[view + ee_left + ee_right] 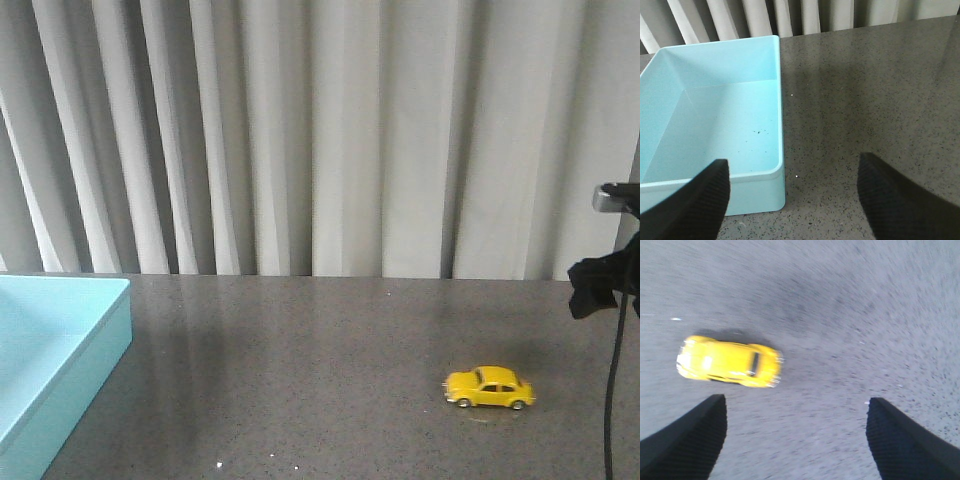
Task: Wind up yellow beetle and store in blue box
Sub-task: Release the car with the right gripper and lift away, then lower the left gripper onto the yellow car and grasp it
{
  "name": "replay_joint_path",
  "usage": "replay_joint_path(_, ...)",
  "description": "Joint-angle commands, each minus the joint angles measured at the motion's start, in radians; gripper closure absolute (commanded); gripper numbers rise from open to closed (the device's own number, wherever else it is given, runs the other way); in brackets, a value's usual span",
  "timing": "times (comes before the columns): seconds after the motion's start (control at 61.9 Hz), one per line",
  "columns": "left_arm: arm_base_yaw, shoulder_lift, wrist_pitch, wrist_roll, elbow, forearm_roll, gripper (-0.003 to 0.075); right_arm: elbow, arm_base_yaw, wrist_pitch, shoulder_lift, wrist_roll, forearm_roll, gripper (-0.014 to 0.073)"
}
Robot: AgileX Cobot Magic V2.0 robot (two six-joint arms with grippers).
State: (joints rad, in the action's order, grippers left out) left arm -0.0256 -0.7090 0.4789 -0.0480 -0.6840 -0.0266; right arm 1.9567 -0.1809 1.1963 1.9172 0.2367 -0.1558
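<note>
Above the right side of the table point(330, 350): right end effector point(795, 440), fingers spread wide and empty, the yellow beetle point(729, 361) just beyond them, nearer one finger point(687, 445) than centred in the gap. Picture blurred; no contact visible.

At the left side: left end effector point(790, 200), likewise spread and empty, over bare table just beside the near right corner of the blue box point(781, 100).

Yellow beetle point(490, 388): on its wheels, near right part of the table, side-on to the front camera, well apart from the box.

Blue box point(110, 330): far left, open-topped, nothing in it but a few dark specks.

Handling, by judgement: beetle small, light, rigid, with a glossy rounded shell likely to slip; free wheels may let it roll away when nudged. Best grip across the flat flanks between the wheel arches, low on the body.
</note>
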Motion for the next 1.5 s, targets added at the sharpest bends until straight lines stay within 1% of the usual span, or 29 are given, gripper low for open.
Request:
replay_joint_path(0.0, -0.006, -0.002, -0.063, 0.003, -0.031, -0.005, 0.0206, 0.023, 0.068, -0.02, -0.125, -0.039, 0.029, 0.0033)
replay_joint_path(0.145, -0.006, -0.001, -0.054, 0.003, -0.031, -0.001, 0.0206, 0.016, 0.16, -0.02, -0.215, -0.071, 0.064, 0.0033)
replay_joint_path(0.226, -0.006, -0.001, -0.046, 0.003, -0.031, -0.001, 0.0206, -0.047, 0.199, -0.064, -0.288, -0.097, 0.077, 0.0033)
replay_joint_path(0.355, -0.006, -0.001, -0.045, 0.003, -0.031, -0.001, 0.0206, -0.258, 0.238, -0.199, -0.429, -0.116, 0.077, 0.0033)
replay_joint_path(0.549, -0.006, -0.001, -0.047, 0.003, -0.031, -0.005, 0.0206, -0.635, 0.236, -0.375, -0.686, -0.141, 0.07, 0.0033)
replay_joint_path(0.646, -0.006, -0.001, -0.049, 0.003, -0.031, -0.005, 0.0206, -0.795, 0.236, -0.432, -0.806, -0.142, 0.07, 0.0033)
replay_joint_path(0.808, -0.006, -0.001, -0.049, 0.003, -0.031, -0.005, 0.0206, -1.009, 0.236, -0.472, -0.959, -0.159, 0.074, 0.0033)
replay_joint_path(0.905, -0.006, -0.001, -0.048, 0.003, -0.031, -0.005, 0.0206, -1.084, 0.236, -0.469, -1.023, -0.187, 0.098, 0.0033)
replay_joint_path(1.002, -0.006, -0.001, -0.044, -0.002, -0.031, -0.005, 0.0206, -1.138, 0.236, -0.469, -1.07, -0.188, 0.103, 0.0033)
replay_joint_path(1.179, -0.006, -0.034, -0.025, -0.131, -0.042, -0.008, 0.0206, -1.162, 0.236, -0.439, -1.104, -0.182, 0.099, 0.0033)
replay_joint_path(1.26, -0.006, -0.084, 0.006, -0.182, -0.084, -0.038, 0.0207, -1.162, 0.236, -0.439, -1.106, -0.182, 0.099, 0.0033)
replay_joint_path(1.308, -0.006, -0.121, 0.028, -0.236, -0.119, -0.068, 0.0207, -1.162, 0.236, -0.439, -1.106, -0.182, 0.099, 0.0033)
replay_joint_path(1.373, -0.006, -0.174, 0.057, -0.328, -0.172, -0.107, 0.0207, -1.162, 0.236, -0.439, -1.106, -0.182, 0.099, 0.0033)
replay_joint_path(1.486, -0.006, -0.287, 0.099, -0.545, -0.274, -0.172, 0.0207, -1.162, 0.236, -0.439, -1.106, -0.182, 0.099, 0.0033)
